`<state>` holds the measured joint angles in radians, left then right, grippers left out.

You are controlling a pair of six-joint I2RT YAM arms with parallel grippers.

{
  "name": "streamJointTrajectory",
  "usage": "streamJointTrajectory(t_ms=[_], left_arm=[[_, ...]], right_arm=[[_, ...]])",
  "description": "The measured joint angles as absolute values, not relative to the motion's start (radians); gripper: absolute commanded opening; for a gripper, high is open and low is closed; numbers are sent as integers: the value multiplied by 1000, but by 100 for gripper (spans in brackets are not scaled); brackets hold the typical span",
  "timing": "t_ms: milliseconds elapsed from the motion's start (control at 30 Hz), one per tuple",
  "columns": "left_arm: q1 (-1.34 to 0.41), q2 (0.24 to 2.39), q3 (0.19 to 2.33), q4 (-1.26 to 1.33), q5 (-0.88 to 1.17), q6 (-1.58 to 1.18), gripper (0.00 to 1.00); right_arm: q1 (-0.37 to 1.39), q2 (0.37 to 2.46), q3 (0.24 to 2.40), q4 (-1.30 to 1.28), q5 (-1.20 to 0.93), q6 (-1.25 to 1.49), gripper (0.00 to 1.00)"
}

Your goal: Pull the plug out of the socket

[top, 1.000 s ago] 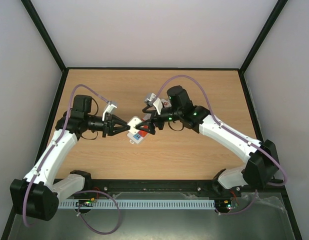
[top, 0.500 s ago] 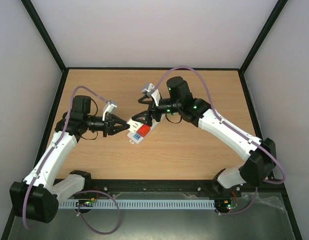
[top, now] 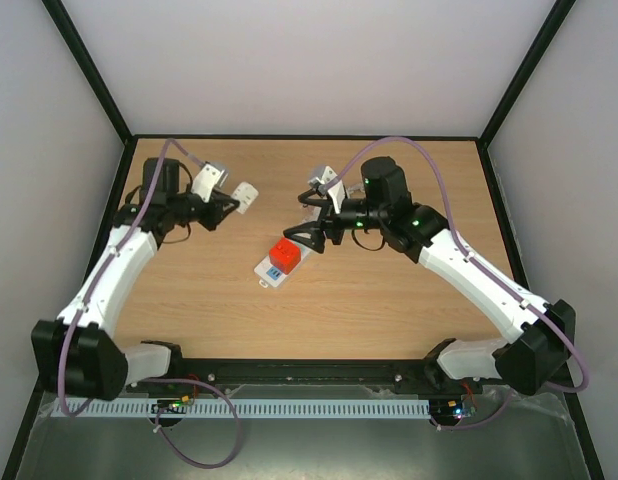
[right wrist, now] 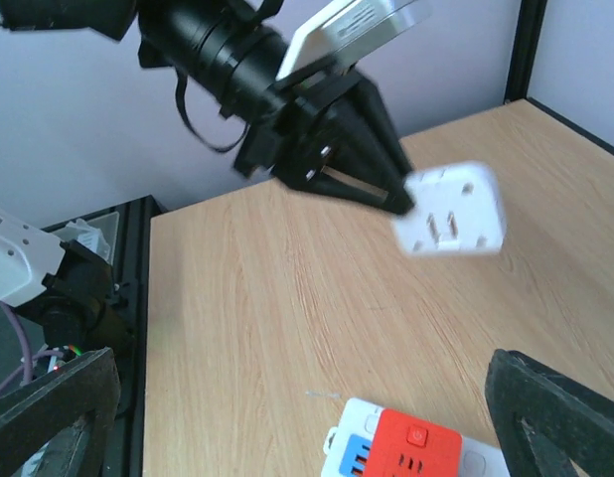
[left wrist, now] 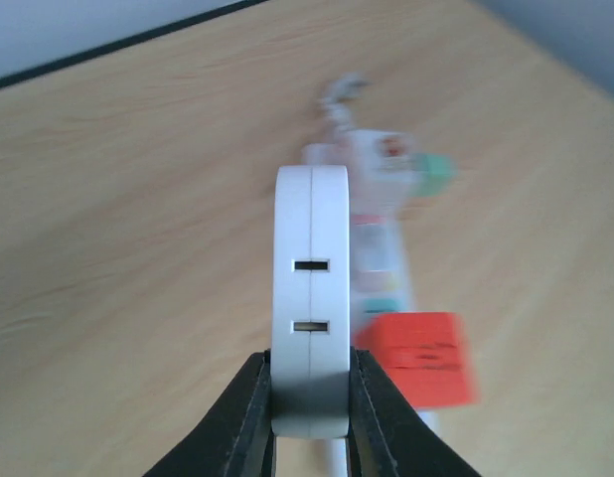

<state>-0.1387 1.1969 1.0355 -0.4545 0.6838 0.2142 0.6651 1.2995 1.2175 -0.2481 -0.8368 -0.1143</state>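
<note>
Two fingers [left wrist: 245,422] of the left gripper [top: 227,200] are clamped on the white plug [left wrist: 311,298], which is held aloft, well apart from the socket [top: 270,271]. The right gripper [top: 307,236] is spread wide near the socket, which is laid on the table [top: 389,300] and bears a red block [top: 285,254].

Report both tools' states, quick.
Left tool: closed on the white plug.
Right tool: open, holding nothing.

A robotics lab cell: wooden worktop [top: 369,310] walled by plain white panels [top: 309,60] in a black frame [top: 89,70], 2 robot arms [top: 109,290] bolted to a rail [top: 309,372] along its edge.
</note>
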Motion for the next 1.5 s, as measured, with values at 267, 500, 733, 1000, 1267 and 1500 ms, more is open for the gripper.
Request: streamJointTrajectory(t_ms=[267, 500, 733, 1000, 1267, 1500], left_arm=[[-19, 1426, 1201, -451, 341, 377, 3], [57, 1598, 1311, -415, 121, 489, 3], [109, 1822, 1440, -343, -70, 548, 3], [123, 1999, 1493, -243, -232, 596, 3], [122, 2119, 1516, -136, -352, 651, 5], [121, 2194, 1527, -72, -408, 676, 14]], right_arm=[[628, 1298, 1179, -233, -835, -101, 98], [627, 1298, 1171, -226, -835, -101, 98], [625, 1321, 1168, -219, -835, -101, 98], [625, 1329, 1159, -215, -833, -101, 98], [625, 1341, 1154, -212, -831, -101, 98], [625, 1357, 1151, -211, -830, -101, 98]])
